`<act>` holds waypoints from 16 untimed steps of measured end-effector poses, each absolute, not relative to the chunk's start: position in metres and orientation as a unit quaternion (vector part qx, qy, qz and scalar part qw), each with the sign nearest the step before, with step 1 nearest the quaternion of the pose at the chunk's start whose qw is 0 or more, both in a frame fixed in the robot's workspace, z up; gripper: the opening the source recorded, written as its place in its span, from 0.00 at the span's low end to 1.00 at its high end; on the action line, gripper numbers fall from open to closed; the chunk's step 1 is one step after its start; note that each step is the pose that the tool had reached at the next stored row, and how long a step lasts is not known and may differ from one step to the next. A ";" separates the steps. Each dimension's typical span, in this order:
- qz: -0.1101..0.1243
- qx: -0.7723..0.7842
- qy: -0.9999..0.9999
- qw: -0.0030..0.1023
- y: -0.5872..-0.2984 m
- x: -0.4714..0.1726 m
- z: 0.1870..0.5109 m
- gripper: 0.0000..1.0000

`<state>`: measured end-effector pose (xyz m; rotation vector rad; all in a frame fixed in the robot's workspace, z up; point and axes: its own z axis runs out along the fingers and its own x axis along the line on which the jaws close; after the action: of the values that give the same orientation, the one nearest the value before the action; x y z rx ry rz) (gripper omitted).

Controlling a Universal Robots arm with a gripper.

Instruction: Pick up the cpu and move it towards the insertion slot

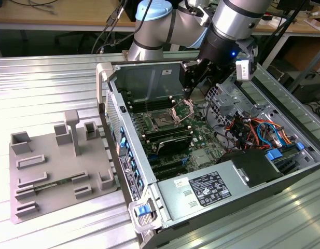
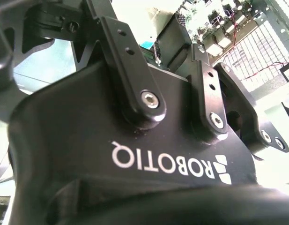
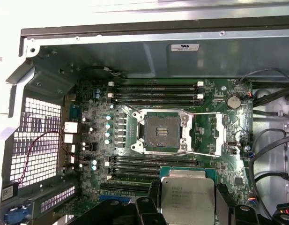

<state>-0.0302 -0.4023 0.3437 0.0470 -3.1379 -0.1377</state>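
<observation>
the gripper is clamping the cpu near the open slot. keeping it level and square to the frame seems wise.

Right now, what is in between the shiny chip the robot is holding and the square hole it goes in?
In the first wrist view, black memory slots on the green board lie between the cpu and the insertion slot.
</observation>
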 end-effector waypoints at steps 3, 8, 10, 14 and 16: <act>-0.044 0.015 -0.999 0.000 -0.402 -0.030 0.343 0.55; -0.044 0.015 -0.999 0.000 -0.402 -0.030 0.342 0.55; -0.044 0.015 -0.999 0.000 -0.402 -0.030 0.341 0.55; -0.044 0.015 -0.999 0.000 -0.402 -0.030 0.340 0.55; -0.044 0.015 -0.999 0.000 -0.402 -0.030 0.340 0.55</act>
<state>-0.0299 -0.4015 0.3400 0.0469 -3.1380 -0.1377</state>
